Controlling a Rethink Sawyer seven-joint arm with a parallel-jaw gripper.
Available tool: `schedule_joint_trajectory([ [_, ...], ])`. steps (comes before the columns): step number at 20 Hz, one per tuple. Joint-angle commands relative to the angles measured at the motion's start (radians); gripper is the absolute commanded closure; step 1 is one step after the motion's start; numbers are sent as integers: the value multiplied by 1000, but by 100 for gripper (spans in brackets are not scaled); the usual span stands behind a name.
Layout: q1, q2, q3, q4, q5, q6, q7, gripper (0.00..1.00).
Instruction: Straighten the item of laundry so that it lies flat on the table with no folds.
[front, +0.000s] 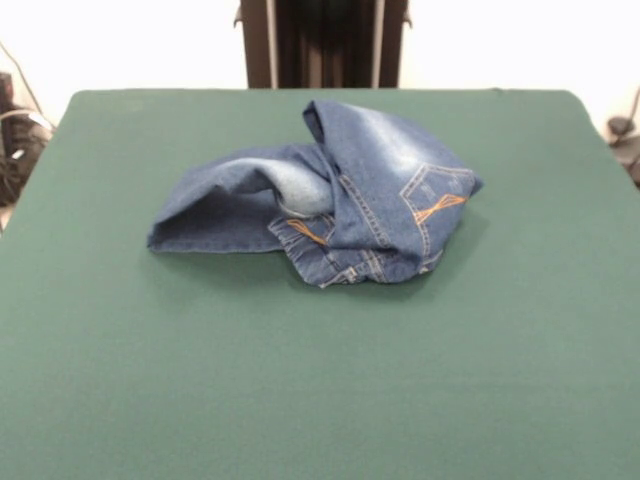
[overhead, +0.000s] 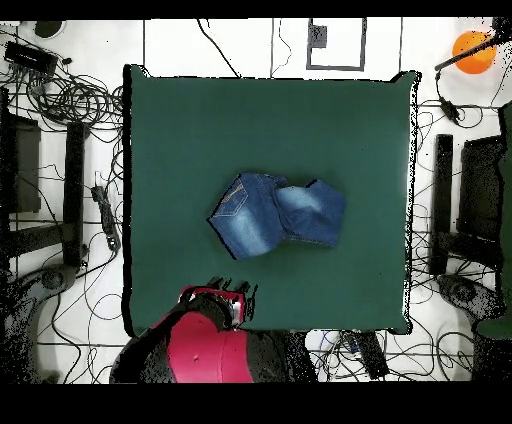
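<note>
Green table (front: 320, 400) w/ jeans (front: 330, 200) bunched up in the middle, folded over; arm (overhead: 205, 345) pulled back, can't tell hand's state.

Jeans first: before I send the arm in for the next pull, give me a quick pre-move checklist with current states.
1. Jeans flat, no folds: not ok, bunched and folded over themselves.
2. Jeans fully on the table: ok, near the middle, clear of every edge.
3. Free edge to grab: ok, the open leg end at front-view left lies exposed.
4. Green surface around the jeans free of other things: ok.
5. Arm clear of the cloth: ok, drawn back at the table's edge in the overhead view.
6. Pincer open: cannot tell.
</note>
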Motion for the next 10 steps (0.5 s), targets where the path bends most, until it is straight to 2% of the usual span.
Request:
schedule_joint_trajectory([
  [1, 54, 150, -29, -13, 14, -153, 290, 0],
  [10, 74, 195, -70, -12, 63, -208, 245, 0],
])
